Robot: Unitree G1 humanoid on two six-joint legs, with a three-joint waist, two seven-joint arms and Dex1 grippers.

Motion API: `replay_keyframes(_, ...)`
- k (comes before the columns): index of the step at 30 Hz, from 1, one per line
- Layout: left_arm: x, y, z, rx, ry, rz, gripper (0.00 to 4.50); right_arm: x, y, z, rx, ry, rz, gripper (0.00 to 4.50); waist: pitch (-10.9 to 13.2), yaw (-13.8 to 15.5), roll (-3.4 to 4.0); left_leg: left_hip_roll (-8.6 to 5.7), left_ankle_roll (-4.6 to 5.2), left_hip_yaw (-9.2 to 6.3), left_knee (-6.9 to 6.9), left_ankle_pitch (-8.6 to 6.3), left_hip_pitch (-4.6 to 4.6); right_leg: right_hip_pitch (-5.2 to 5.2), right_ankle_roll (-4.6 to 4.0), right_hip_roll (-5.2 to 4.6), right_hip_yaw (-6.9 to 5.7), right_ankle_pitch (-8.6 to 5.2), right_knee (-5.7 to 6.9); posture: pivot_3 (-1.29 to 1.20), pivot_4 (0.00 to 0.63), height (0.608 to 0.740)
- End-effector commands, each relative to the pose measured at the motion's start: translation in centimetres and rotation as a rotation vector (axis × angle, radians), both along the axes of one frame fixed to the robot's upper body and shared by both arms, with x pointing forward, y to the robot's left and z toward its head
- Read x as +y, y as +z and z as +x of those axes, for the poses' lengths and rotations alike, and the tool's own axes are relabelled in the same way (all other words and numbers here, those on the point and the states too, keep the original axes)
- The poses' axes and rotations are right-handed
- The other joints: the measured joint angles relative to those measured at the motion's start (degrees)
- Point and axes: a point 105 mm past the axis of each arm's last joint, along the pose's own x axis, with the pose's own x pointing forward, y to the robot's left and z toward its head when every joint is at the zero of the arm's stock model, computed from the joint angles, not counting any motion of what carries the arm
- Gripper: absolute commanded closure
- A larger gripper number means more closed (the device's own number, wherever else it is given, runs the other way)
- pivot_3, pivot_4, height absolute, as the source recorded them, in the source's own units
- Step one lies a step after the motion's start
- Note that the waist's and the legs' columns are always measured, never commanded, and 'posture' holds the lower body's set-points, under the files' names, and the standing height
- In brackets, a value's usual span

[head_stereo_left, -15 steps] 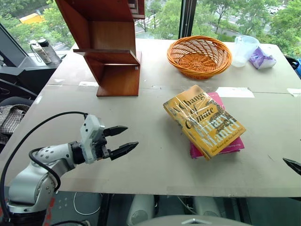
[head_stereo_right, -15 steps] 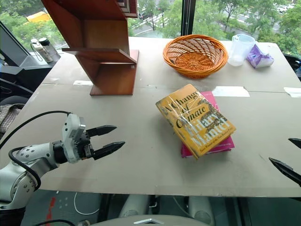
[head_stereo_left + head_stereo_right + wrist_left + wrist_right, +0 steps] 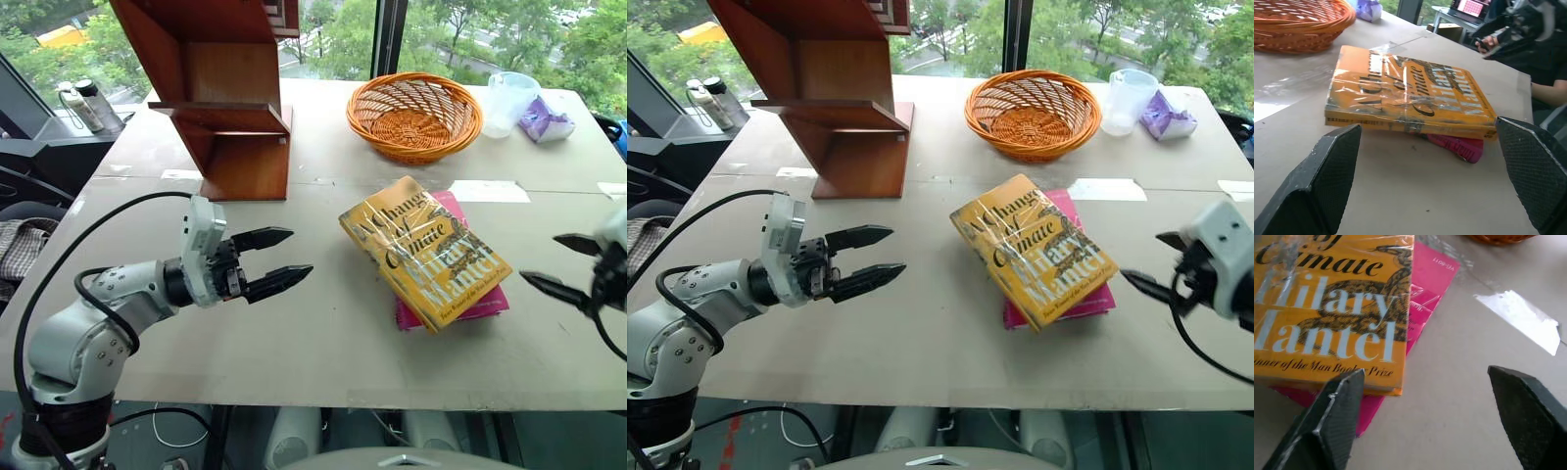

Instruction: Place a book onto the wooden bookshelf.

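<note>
Item: the book (image 3: 424, 251), thick yellow-gold hardback in a glossy wrapped jacket; lies flat at centre right of the frame, askew on top of a pink book (image 3: 468, 294), on the grey table (image 3: 323, 333); judged fairly heavy and stiff, the film slippery and crinkled, so a pinch on the jacket alone may slide; best hold judged to be across the thickness at an overhanging edge or corner, where it projects past the pink book and fingers can get beneath.

Left gripper (image 3: 277, 258): fingers spread wide, empty, at left centre, pointing at the book but well apart from it.

Right gripper (image 3: 562, 266): fingers parted, empty, at the right edge, near the book's lower right corner, not touching.

The wooden bookshelf (image 3: 223, 93): reddish-brown, upper left; boards in view hold nothing that can be made out.

Containers: wicker basket (image 3: 414, 116), upper centre, appears empty; clear plastic cup (image 3: 510, 102), upper right, contents cannot be told; a purple wrapped item (image 3: 545, 122) lies beside it.
</note>
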Motion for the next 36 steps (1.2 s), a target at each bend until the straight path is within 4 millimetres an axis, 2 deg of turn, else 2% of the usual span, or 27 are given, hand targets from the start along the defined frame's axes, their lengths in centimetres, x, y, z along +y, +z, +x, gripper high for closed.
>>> replay_keyframes(1, -0.5, 0.5, -1.0, -0.033, -0.046, 0.019, 0.0, -1.8, 0.1, 2.4, 0.007, -0.141, -0.096, 2.4, 0.0, 0.0, 0.01, -0.01, 0.0, 0.03, 0.0, 0.0, -0.02, -0.03, 0.0, 0.0, 0.01, 0.0, 0.0, 0.0, 0.15, 0.733)
replay_keyframes(2, -0.5, 0.5, -1.1, -0.034, -0.044, 0.017, 0.0, -2.0, -0.1, 3.1, 0.014, -0.159, -0.136, 2.95, 0.0, 0.2, 0.0, -0.01, 0.01, 0.06, 0.0, 0.0, -0.02, -0.05, 0.0, 0.0, 0.03, 0.0, 0.02, 0.0, 0.15, 0.733)
replay_keyframes(3, -0.5, 0.5, -1.1, -0.037, -0.044, 0.019, 0.0, -2.1, -0.3, 3.6, 0.024, -0.17, -0.164, 3.28, 0.0, 0.2, 0.0, -0.01, 0.01, 0.04, 0.0, 0.01, -0.05, -0.08, 0.0, 0.0, 0.0, 0.0, 0.02, 0.0, 0.15, 0.733)
replay_keyframes(5, -0.5, 0.2, -1.3, -0.041, -0.042, 0.031, 0.0, -1.2, -0.5, 4.6, 0.026, -0.15, -0.149, 4.33, 0.0, 0.3, -0.01, 0.0, 0.01, 0.02, 0.0, 0.01, -0.06, -0.09, 0.0, 0.02, -0.03, 0.0, 0.02, 0.0, 0.15, 0.733)
replay_keyframes(6, -0.5, 0.2, -1.3, -0.04, -0.04, 0.033, 0.0, -0.7, -0.5, 5.0, 0.026, -0.135, -0.139, 4.42, 0.0, 0.2, -0.02, 0.0, 0.01, 0.01, -0.01, 0.01, -0.1, -0.1, 0.01, 0.02, -0.04, 0.0, 0.02, 0.0, 0.15, 0.733)
replay_keyframes(10, -0.3, -0.1, -1.5, -0.032, -0.025, 0.03, 0.0, 0.9, -1.1, 5.7, 0.041, -0.071, -0.129, 4.42, 0.0, 0.0, -0.01, 0.02, 0.01, 0.07, -0.01, 0.01, -0.07, -0.13, 0.02, 0.07, 0.01, 0.01, 0.04, 0.0, 0.15, 0.733)
replay_keyframes(14, 0.3, -1.2, -1.8, -0.01, -0.006, 0.047, 0.0, 2.5, -2.9, 5.4, 0.092, 0.008, -0.132, 4.42, 0.0, 0.1, -0.01, 0.04, 0.0, 0.12, -0.01, 0.01, -0.06, -0.12, 0.03, 0.07, 0.01, 0.01, 0.04, 0.0, 0.15, 0.733)
replay_keyframes(22, 0.6, -2.7, -2.4, 0.014, -0.004, 0.08, 0.0, 5.6, -3.3, 5.3, 0.087, 0.11, -0.088, 4.42, 0.0, 0.0, -0.01, 0.07, 0.01, 0.12, 0.01, 0.01, -0.03, -0.12, 0.03, 0.08, 0.01, 0.01, 0.08, 0.0, 0.15, 0.733)
replay_keyframes(27, 0.9, -3.0, -2.1, 0.02, 0.003, 0.084, 0.0, 5.8, -3.1, 5.2, 0.061, 0.115, -0.068, 4.42, 0.0, 0.1, -0.01, 0.07, 0.0, 0.11, 0.01, 0.01, -0.04, -0.12, 0.02, 0.07, -0.02, 0.01, 0.09, 0.0, 0.15, 0.733)
replay_keyframes(29, 1.0, -3.4, -1.8, 0.023, 0.011, 0.092, 0.0, 5.3, -2.6, 5.0, 0.027, 0.102, -0.063, 4.42, 0.0, 0.2, -0.01, 0.06, 0.0, 0.13, 0.01, 0.01, -0.04, -0.12, 0.03, 0.06, -0.01, 0.02, 0.09, 0.0, 0.15, 0.733)
replay_keyframes(31, 1.0, -3.6, -1.5, 0.028, 0.022, 0.087, 0.0, 4.9, -1.5, 4.5, -0.043, 0.119, 0.017, 4.42, 0.0, 0.3, -0.02, 0.05, 0.0, 0.1, 0.01, 0.01, -0.06, -0.12, 0.03, 0.06, -0.03, 0.01, 0.08, 0.0, 0.15, 0.733)
replay_keyframes(32, 0.9, -3.7, -1.2, 0.035, 0.038, 0.079, 0.0, 4.1, -1.0, 4.1, -0.092, 0.118, 0.015, 4.42, 0.0, 0.5, -0.02, 0.05, 0.0, 0.11, 0.01, 0.01, -0.07, -0.12, 0.03, 0.06, -0.03, 0.01, 0.08, 0.0, 0.15, 0.733)
replay_keyframes(35, 1.0, -4.4, -0.2, 0.089, 0.096, 0.054, 0.0, 3.1, -0.6, 0.5, -0.051, 0.227, 0.085, 4.42, 0.0, 0.6, -0.01, 0.04, 0.01, 0.12, 0.01, 0.01, -0.06, -0.08, 0.06, 0.06, -0.02, 0.0, 0.06, 0.0, 0.15, 0.733)
replay_keyframes(36, 0.9, -4.4, 0.2, 0.121, 0.113, 0.023, 0.0, 2.8, -0.3, -0.6, -0.058, 0.258, 0.105, 4.19, 0.0, 0.7, 0.0, 0.03, 0.01, 0.11, 0.0, 0.01, -0.08, -0.08, 0.07, 0.05, -0.02, 0.0, 0.06, 0.0, 0.15, 0.733)
